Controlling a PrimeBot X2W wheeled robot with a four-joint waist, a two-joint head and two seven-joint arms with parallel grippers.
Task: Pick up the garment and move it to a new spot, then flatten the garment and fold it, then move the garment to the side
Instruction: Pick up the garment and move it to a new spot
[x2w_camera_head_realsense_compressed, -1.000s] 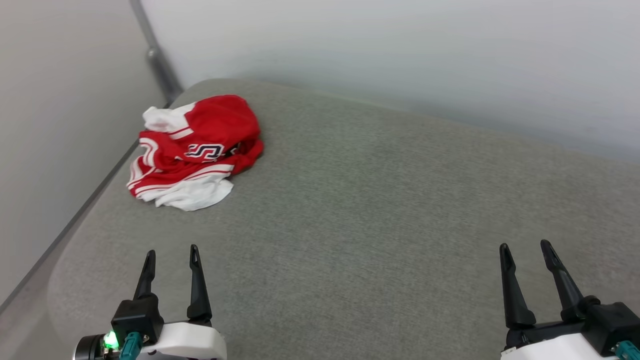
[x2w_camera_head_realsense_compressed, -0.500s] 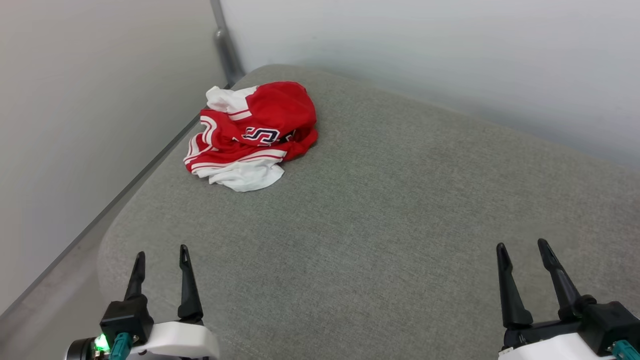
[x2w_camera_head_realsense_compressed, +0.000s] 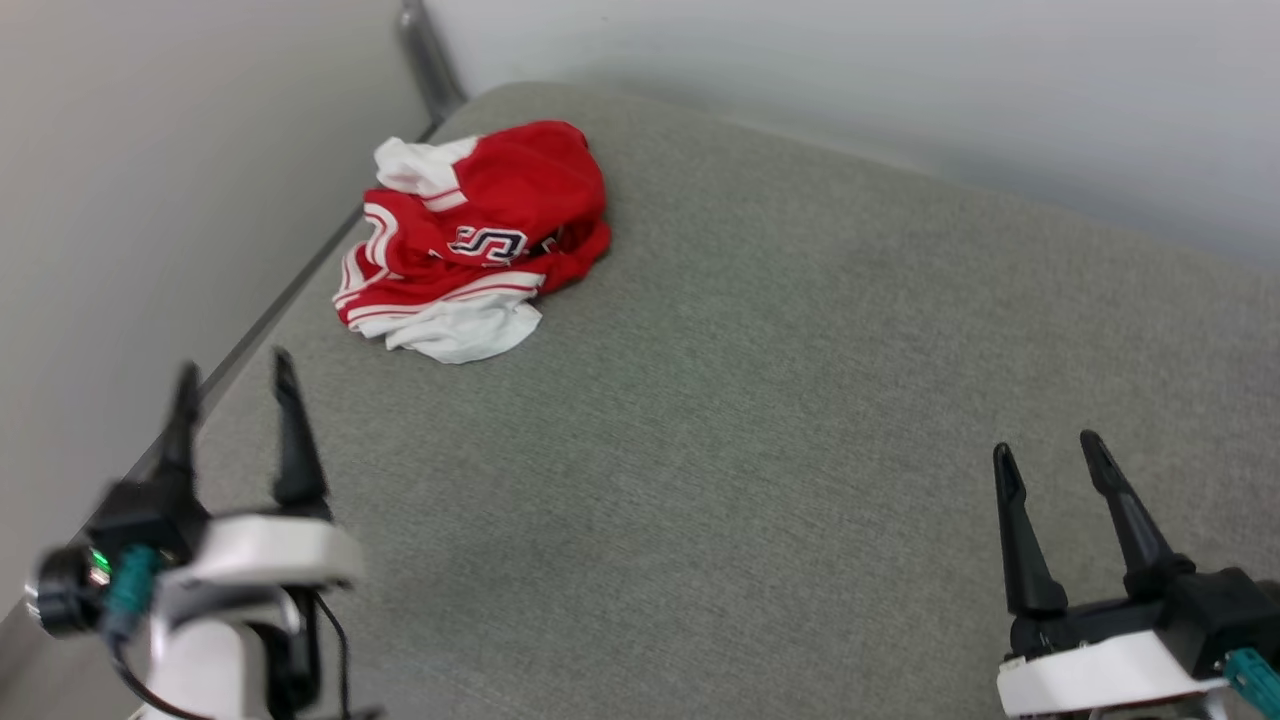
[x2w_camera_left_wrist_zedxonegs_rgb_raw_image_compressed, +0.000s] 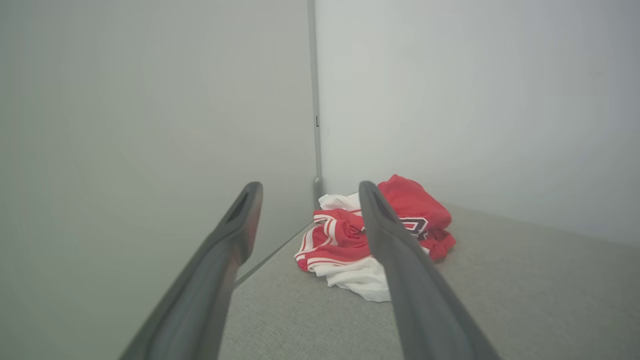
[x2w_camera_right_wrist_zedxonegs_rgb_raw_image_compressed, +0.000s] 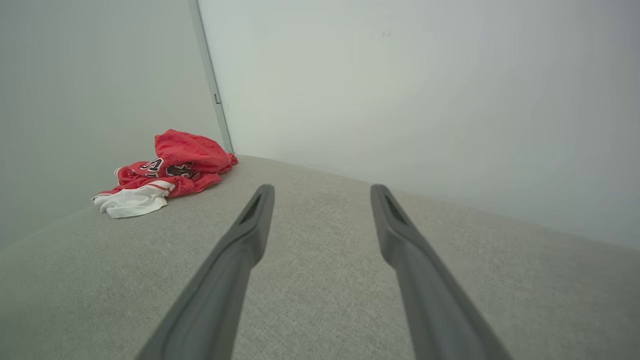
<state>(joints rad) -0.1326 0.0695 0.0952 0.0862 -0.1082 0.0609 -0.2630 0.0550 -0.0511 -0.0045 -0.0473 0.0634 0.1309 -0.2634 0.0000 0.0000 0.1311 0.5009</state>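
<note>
**A:** Grey fabric lies under the left gripper (x2w_camera_head_realsense_compressed: 234, 368). Its fingers are spread and hold nothing, and it sits over the left edge of the cushion (x2w_camera_head_realsense_compressed: 750, 420), close beside the left wall (x2w_camera_head_realsense_compressed: 120, 150). The right gripper (x2w_camera_head_realsense_compressed: 1046, 448) is also spread and empty, over the near right.

**B:** Room to move?

**A:** There is bare cushion between the two grippers and ahead of the right one, up to the back wall (x2w_camera_head_realsense_compressed: 900, 90). The left side is tight: edge, narrow gap, then wall.

**B:** And the garment (x2w_camera_head_realsense_compressed: 480, 230)?

**A:** It is a crumpled heap in the far left corner, near the post (x2w_camera_head_realsense_compressed: 425, 50). It lies well apart from both grippers, ahead of the left one and slightly to its right.

**B:** Which way does it lie?

**A:** The long axis runs roughly along the left edge. The white end is nearest the left gripper and the red bulge farthest. The lettering faces up, partly folded under.
</note>
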